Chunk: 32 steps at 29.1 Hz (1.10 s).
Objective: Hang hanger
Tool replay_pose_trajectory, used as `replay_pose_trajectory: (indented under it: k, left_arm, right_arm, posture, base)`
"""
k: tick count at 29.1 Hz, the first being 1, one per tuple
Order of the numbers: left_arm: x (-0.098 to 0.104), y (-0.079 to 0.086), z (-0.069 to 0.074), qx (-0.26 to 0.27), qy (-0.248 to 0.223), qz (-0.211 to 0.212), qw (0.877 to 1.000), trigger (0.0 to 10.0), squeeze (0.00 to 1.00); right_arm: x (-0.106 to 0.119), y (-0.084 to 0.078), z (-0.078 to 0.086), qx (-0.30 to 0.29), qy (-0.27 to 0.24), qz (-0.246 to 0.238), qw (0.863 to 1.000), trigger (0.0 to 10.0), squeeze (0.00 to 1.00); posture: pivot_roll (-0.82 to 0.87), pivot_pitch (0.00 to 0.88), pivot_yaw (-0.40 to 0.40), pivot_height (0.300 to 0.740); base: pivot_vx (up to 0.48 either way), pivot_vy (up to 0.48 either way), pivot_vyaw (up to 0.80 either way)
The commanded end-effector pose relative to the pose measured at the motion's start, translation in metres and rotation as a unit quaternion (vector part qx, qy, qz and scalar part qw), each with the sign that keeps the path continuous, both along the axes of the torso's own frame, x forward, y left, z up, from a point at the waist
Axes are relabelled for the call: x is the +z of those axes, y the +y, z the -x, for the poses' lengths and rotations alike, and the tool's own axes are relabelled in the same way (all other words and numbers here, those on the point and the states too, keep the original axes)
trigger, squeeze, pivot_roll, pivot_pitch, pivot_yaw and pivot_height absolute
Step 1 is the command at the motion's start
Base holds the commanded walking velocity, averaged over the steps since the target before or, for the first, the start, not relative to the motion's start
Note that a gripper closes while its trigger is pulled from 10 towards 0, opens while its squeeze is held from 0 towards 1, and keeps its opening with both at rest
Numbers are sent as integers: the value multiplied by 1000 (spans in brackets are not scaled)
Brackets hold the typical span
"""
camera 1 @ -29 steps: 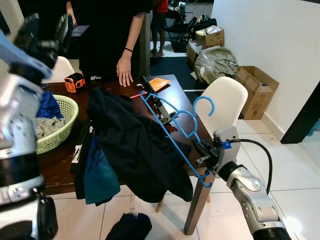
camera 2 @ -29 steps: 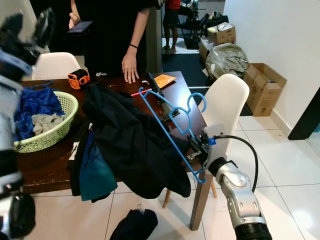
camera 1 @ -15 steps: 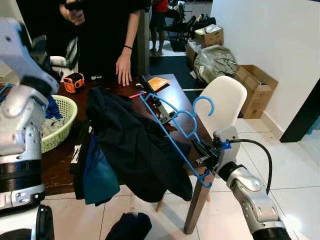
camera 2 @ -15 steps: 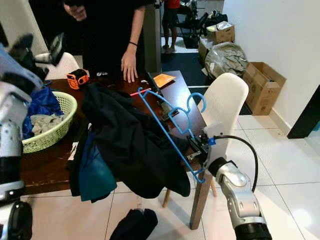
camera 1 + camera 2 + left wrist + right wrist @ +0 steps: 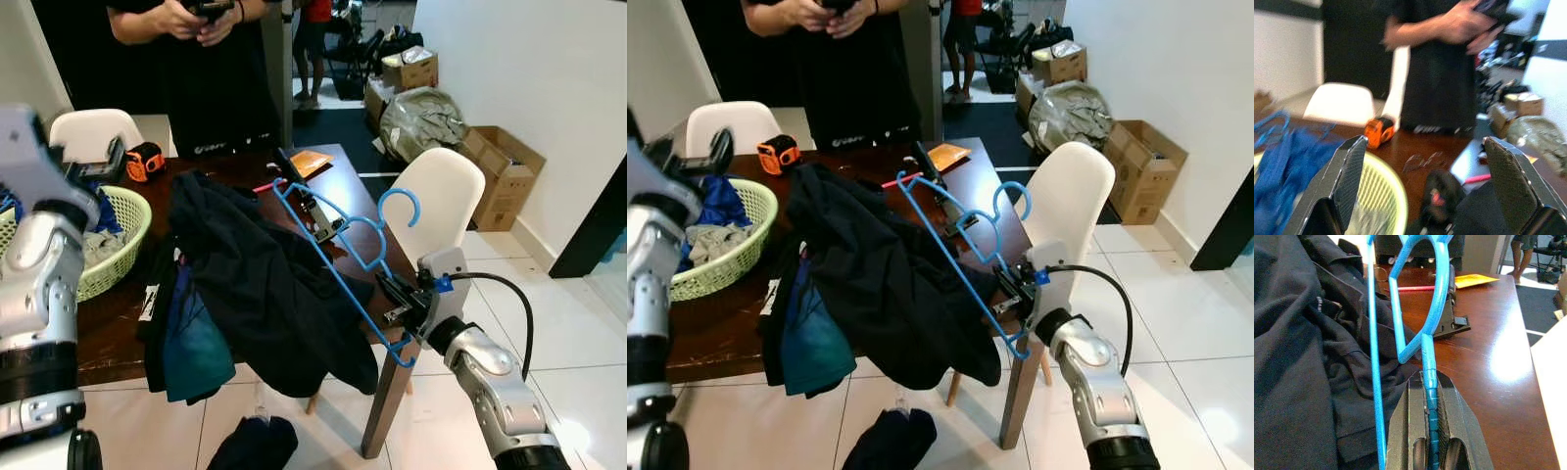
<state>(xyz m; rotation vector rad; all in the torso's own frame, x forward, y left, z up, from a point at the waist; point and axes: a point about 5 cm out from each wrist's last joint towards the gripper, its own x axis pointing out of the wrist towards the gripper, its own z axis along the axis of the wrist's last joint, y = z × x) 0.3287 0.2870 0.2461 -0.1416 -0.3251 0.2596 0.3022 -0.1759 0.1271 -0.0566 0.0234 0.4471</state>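
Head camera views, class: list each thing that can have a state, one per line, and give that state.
blue hanger: held tilted above the table, bare.
right gripper: shut on the blue hanger.
left gripper: open, raised over the basket.
black garment: draped over the table edge.
green basket: upright, holding clothes.
cardboard box: open.
white chair: upright beside the table.

My head pair looks forward and down over the dark wooden table (image 5: 333,186); both eyes share table, green basket (image 5: 720,259) and white chair (image 5: 441,201), right eye slightly offset. My left wrist camera sits raised, facing across the tabletop between its spread fingers (image 5: 1347,171) toward a person (image 5: 1444,63), blurred. My right wrist camera looks close along its fingers (image 5: 1410,431) at the blue hanger (image 5: 1430,333), same table behind
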Motion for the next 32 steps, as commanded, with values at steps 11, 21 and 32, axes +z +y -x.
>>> replay_pose_trajectory:
  k: [11,21,32]
  left_arm:
    - [-9,4,4,29,5,10,1000,10000,0]
    - [-7,-5,2,17,3,11,1000,10000,0]
    - [-11,-6,3,19,10,21,1000,10000,0]
  right_arm:
    - [1,0,1,3,-7,-7,1000,10000,0]
    - [2,0,2,4,-8,-11,1000,10000,0]
    - [3,-1,2,3,-9,-14,1000,10000,0]
  posture:
    - [-18,0,-2,740]
    - [-20,0,2,740]
    - [-18,0,1,740]
  base:
    - [265,0,0]
    - [266,0,240]
    - [286,0,0]
